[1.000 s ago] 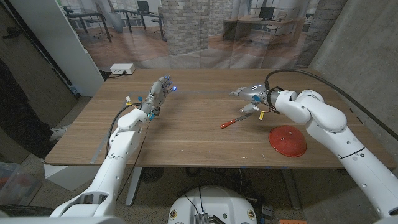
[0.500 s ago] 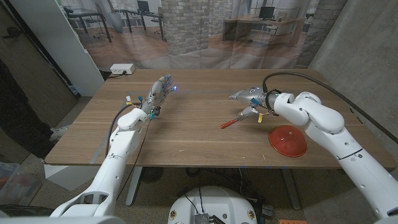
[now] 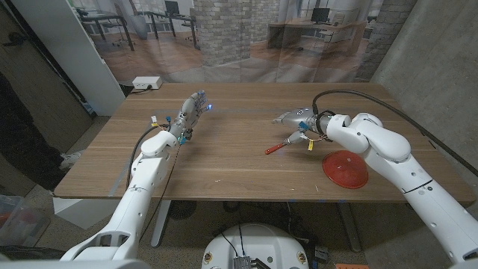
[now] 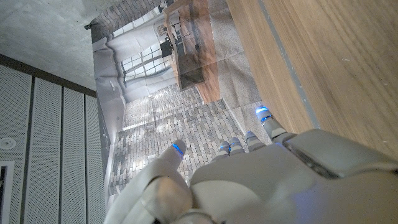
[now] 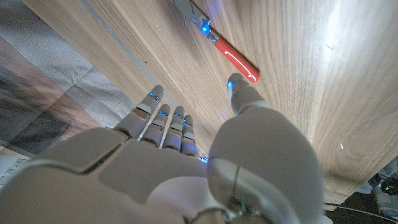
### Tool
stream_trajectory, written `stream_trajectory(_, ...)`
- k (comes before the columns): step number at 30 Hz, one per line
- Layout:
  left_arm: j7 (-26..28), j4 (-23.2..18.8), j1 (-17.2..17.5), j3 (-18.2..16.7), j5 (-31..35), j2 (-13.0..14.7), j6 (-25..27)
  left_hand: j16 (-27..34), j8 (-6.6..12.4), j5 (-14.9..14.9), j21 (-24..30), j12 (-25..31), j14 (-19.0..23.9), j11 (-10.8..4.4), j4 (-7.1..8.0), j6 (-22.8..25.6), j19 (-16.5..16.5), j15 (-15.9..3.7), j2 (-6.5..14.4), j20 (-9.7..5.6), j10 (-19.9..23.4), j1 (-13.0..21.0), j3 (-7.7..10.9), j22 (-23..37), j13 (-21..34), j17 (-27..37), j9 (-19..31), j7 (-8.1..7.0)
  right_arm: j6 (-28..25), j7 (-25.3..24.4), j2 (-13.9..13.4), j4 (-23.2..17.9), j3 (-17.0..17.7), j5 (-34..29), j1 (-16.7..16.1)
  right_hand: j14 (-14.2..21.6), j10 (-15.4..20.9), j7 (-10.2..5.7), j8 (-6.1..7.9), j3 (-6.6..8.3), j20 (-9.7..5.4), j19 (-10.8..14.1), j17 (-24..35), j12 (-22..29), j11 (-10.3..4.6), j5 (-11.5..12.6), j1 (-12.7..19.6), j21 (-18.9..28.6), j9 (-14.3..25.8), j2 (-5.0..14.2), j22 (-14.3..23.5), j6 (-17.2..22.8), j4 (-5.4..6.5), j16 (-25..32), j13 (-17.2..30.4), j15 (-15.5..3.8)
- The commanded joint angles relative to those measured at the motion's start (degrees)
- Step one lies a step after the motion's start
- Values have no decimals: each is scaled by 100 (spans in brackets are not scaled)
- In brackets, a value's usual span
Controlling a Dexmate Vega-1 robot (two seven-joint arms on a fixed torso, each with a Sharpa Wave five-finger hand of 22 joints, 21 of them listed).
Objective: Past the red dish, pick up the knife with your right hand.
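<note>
The knife (image 3: 278, 146) has a red handle and lies on the wooden table (image 3: 224, 157), its blade running toward my right hand (image 3: 296, 121). That hand hovers just over the blade end with its fingers apart and nothing in it. In the right wrist view the knife (image 5: 235, 57) lies on the wood beyond the tips of my right hand (image 5: 186, 155). The red dish (image 3: 345, 169) sits upside down near the front right, nearer than the knife. My left hand (image 3: 190, 112) stands at the far left, fingers extended, holding nothing; the left wrist view shows the left hand (image 4: 249, 180) over the table's far edge.
A small white box (image 3: 147, 83) sits at the table's back left corner. A dark-clothed person (image 3: 19, 127) stands at the left edge of the picture. A black cable (image 3: 351, 91) loops over my right forearm.
My right hand has slid a little left and nearer, closer over the knife's blade. The knife, dish and left hand have not moved.
</note>
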Motion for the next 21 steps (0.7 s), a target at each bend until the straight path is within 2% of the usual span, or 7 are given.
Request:
stream_trajectory(1,-11,11,16,-21,-14,5,-1,-4,9,-12,-20,6,-863,15,-14,-591,-1226,13,368,12,-418,-59,-15,11,24,5,10,37,110,12,38,87,-94,11,55,74,72,-36,40,-38,-293,61,22,21,-32,48,87,48,17,-1,4,76,11,34,11,-260)
stream_trajectory(13,-18,46,10,-61,-28,11,-28,-1,10,-11,-29,6,-858,9,-12,-592,-1221,19,368,10,-417,-61,-19,12,24,5,10,36,186,96,99,215,-265,-78,209,181,176,-105,68,-85,-287,146,28,28,-142,71,133,54,22,39,8,199,61,45,13,-287)
stream_trajectory(21,-23,98,-11,-81,-40,2,-27,0,9,-11,-36,6,-853,11,-11,-595,-1218,24,368,14,-417,-63,-23,12,24,5,10,35,251,87,129,331,-365,-154,280,237,220,-122,70,-106,-286,191,26,31,-125,85,175,59,23,28,8,229,55,48,14,-306)
